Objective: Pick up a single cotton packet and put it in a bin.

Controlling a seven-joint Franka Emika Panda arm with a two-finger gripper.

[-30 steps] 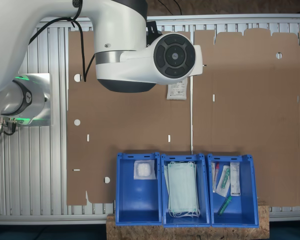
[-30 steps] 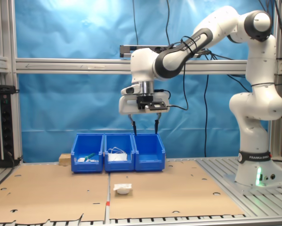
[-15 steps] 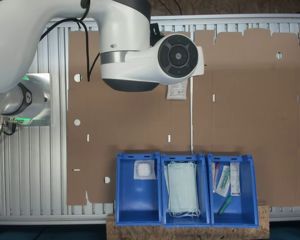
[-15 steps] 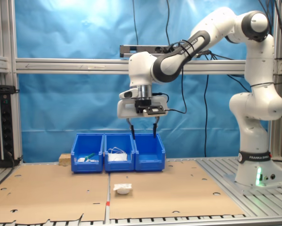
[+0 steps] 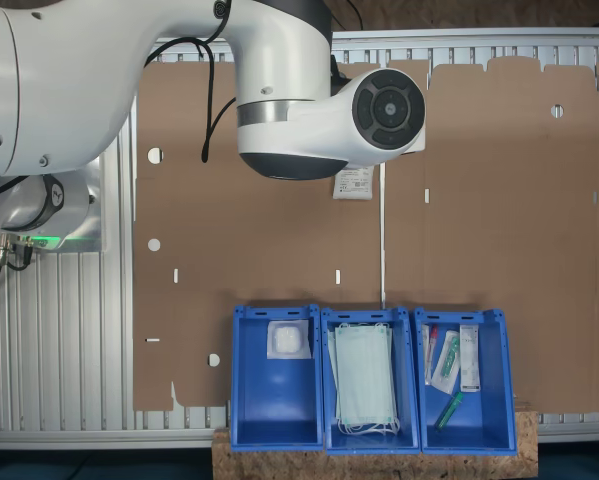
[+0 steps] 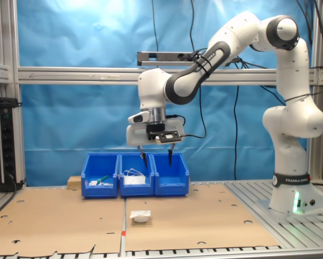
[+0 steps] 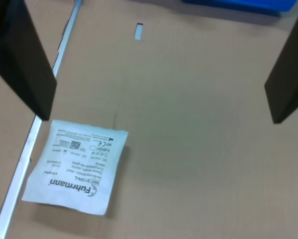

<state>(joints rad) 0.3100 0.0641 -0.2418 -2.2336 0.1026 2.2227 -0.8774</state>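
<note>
A blue curtain (image 6: pixel 69 97) hangs behind a frame of aluminium rails (image 6: pixel 86 75) in the second exterior view. Brown cardboard sheets (image 5: pixel 499 230) with punched holes cover the ribbed metal surface (image 5: pixel 64 340) in the first exterior view. Black cables (image 6: pixel 155 24) drop down before the curtain.

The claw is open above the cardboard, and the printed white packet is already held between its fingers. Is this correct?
Not quite. The claw is open above the cardboard, but the printed white packet lies flat on the cardboard, apart from both fingers, as the wrist view shows.
</note>
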